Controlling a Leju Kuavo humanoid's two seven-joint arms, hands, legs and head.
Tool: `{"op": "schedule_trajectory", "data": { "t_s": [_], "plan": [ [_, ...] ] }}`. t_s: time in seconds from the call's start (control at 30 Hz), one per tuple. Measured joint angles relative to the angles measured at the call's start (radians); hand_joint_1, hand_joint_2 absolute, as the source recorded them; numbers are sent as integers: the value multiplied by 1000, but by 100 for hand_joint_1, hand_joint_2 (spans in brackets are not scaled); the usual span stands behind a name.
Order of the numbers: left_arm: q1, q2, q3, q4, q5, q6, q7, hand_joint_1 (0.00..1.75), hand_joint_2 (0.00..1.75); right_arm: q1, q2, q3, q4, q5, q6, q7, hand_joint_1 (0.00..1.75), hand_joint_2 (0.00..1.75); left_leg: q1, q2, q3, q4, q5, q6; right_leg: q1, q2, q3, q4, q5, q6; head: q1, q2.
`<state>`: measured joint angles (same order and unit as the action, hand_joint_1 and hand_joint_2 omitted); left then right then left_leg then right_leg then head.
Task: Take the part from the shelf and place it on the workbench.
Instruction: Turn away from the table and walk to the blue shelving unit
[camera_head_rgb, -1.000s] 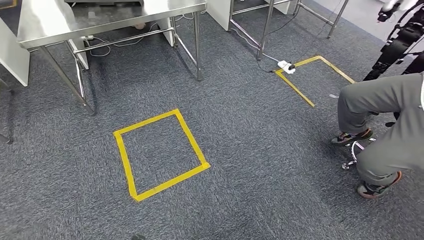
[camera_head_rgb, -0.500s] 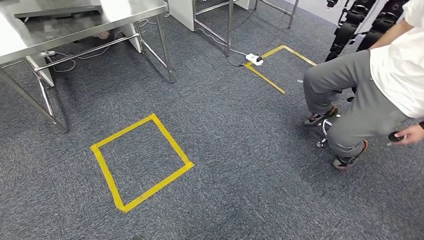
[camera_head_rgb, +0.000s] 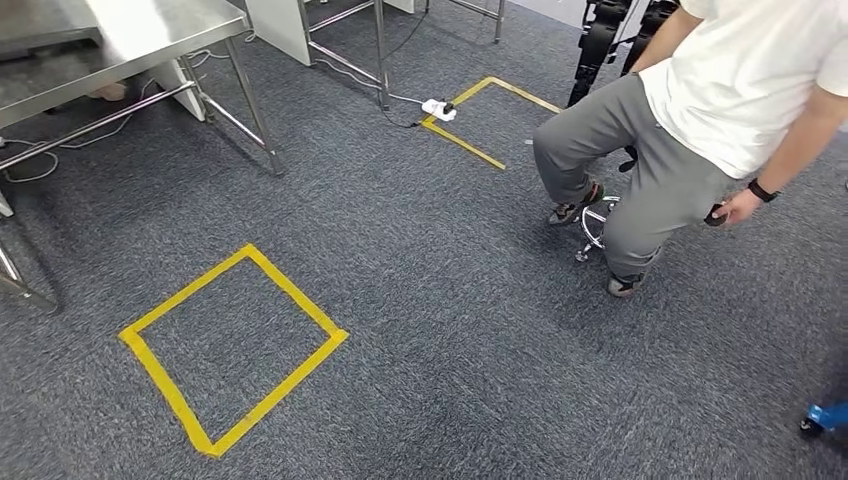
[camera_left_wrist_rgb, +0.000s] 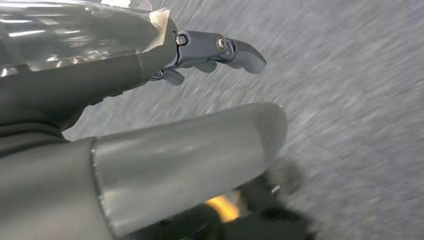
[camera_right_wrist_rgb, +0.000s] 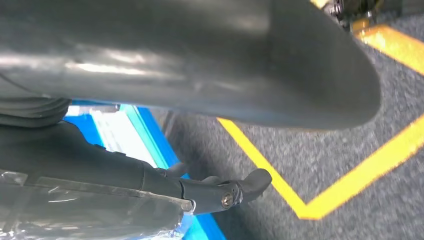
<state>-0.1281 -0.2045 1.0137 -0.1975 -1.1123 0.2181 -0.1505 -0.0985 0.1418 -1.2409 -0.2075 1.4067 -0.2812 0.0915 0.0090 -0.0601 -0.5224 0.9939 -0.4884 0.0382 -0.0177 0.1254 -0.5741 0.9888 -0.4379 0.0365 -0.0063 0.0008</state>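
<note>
My left hand (camera_left_wrist_rgb: 150, 100) hangs over blurred grey carpet in the left wrist view. Its thick grey thumb (camera_left_wrist_rgb: 200, 155) and dark fingers (camera_left_wrist_rgb: 220, 47) stand apart with nothing between them. In the right wrist view my right hand (camera_right_wrist_rgb: 165, 125) also holds nothing, and its fingers (camera_right_wrist_rgb: 225, 192) stretch out apart from the thumb (camera_right_wrist_rgb: 210, 60). A steel table (camera_head_rgb: 150, 30) stands at the far left in the head view.
A yellow tape square (camera_head_rgb: 298, 291) marks the carpet at the left front, with a second yellow outline (camera_head_rgb: 462, 143) and a white power strip (camera_head_rgb: 435, 107) farther back. A person (camera_head_rgb: 740, 80) sits on a stool (camera_head_rgb: 590, 225) at the right. A blue wheeled thing (camera_head_rgb: 825, 415) is at the lower right.
The whole head view has shifted left, so the camera has turned to the right. The seated person now takes up more of the right side, and the steel tables have slid toward the left edge.
</note>
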Motion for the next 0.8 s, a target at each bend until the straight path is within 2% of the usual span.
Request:
{"op": "schedule_trajectory", "data": {
  "t_s": [0.07,0.1,0.13,0.17,0.2,0.23,0.27,0.3,0.33,0.37,0.4,0.47,0.5,0.53,0.57,0.6,0.63,0.67,0.7,0.73,0.77,0.8],
  "plan": [
    [4,-2,14,1,11,-34,48,0,0,0,-2,0,0,-4,18,-13,0,0,0,29,1,-15,12,16,2,-48,-34,56,-30,-1,3,0],
    [7,-3,22,1,14,-44,68,0,0,-2,-4,0,0,-5,26,-18,0,0,0,45,1,-18,15,21,2,-79,-63,117,-60,-5,5,0],
    [10,-3,28,1,16,-48,82,0,0,-3,-4,0,0,-6,32,-22,0,0,-2,61,-1,-19,15,23,1,-100,-98,188,-92,-7,7,0],
    [13,-3,33,1,18,-50,90,0,0,-4,-4,0,0,-7,37,-26,0,0,-3,78,-3,-18,15,23,-1,-109,-127,252,-117,-5,8,0],
    [15,-3,38,1,20,-51,95,0,0,-4,-3,0,0,-7,41,-28,0,0,-4,94,-5,-18,15,23,-3,-113,-140,289,-128,1,8,0],
    [15,-3,42,1,22,-51,97,0,0,-2,-4,0,0,-7,43,-30,0,0,-5,108,-6,-17,15,22,-5,-117,-130,282,-124,10,9,0],
    [15,-3,46,1,22,-52,97,0,0,0,-4,0,0,-7,45,-31,0,0,-5,122,-6,-17,15,21,-6,-125,-96,232,-106,21,9,0],
    [15,-3,49,1,23,-52,98,0,0,0,-4,0,0,-7,45,-31,0,0,-5,134,-5,-15,14,19,-7,-141,-47,154,-82,29,9,0],
    [14,-3,51,1,23,-53,98,0,0,-1,-4,0,0,-7,45,-32,0,0,-8,145,-4,-13,12,16,-5,-163,-3,79,-61,32,10,0],
    [14,-3,53,1,22,-53,98,0,0,-2,-4,0,0,-6,45,-32,0,0,-10,154,-2,-11,9,10,-2,-180,30,24,-46,29,9,0],
    [13,-3,55,1,22,-52,98,0,0,-3,-3,0,0,-4,45,-32,0,0,-13,162,0,-10,6,4,2,-189,44,-4,-39,21,9,0],
    [11,-2,59,1,22,-49,98,0,0,-3,-3,0,0,1,46,-32,0,0,-14,179,6,-10,3,-7,8,-176,40,-11,-34,4,7,0],
    [9,-1,60,1,23,-47,98,0,0,-2,-2,1,0,3,48,-32,0,0,-11,176,6,-7,0,-14,1,-166,40,-13,-31,-4,6,0],
    [8,0,61,0,25,-44,98,0,0,-1,-2,1,0,5,50,-31,0,0,-8,158,3,5,-12,-21,-4,-156,42,-15,-27,-12,5,0],
    [9,2,63,0,27,-41,98,0,0,-2,-2,2,0,7,53,-30,0,0,-4,130,-9,34,-36,-26,-9,-147,43,-16,-22,-21,3,0],
    [10,4,66,0,30,-39,98,0,0,-3,-2,3,0,9,56,-30,0,0,0,98,-31,86,-71,-31,-13,-138,44,-17,-18,-28,1,0],
    [13,6,69,0,32,-38,98,0,0,-4,-2,4,0,12,59,-29,0,0,2,74,-61,152,-109,-33,-10,-127,40,-16,-15,-33,-1,0],
    [16,8,72,0,33,-37,98,0,0,-5,-2,5,0,13,61,-29,0,0,3,64,-92,220,-140,-35,-7,-115,37,-15,-13,-36,-2,0],
    [19,10,75,0,33,-36,98,0,0,-4,-2,5,0,14,62,-29,0,0,3,60,-115,266,-153,-36,-5,-101,34,-14,-12,-37,-2,0],
    [21,11,77,0,34,-35,98,0,0,-3,-2,5,0,14,63,-29,0,0,5,58,-123,278,-145,-37,-4,-88,33,-11,-12,-38,-2,0],
    [22,13,79,0,34,-33,99,0,0,-3,-2,5,0,14,63,-30,0,0,7,56,-110,249,-116,-37,-4,-74,32,-8,-12,-37,-2,0],
    [23,14,80,0,35,-31,101,0,0,-3,-2,5,0,14,63,-31,0,0,11,47,-82,188,-76,-37,-4,-60,32,-4,-12,-37,-2,0]
  ]
}}
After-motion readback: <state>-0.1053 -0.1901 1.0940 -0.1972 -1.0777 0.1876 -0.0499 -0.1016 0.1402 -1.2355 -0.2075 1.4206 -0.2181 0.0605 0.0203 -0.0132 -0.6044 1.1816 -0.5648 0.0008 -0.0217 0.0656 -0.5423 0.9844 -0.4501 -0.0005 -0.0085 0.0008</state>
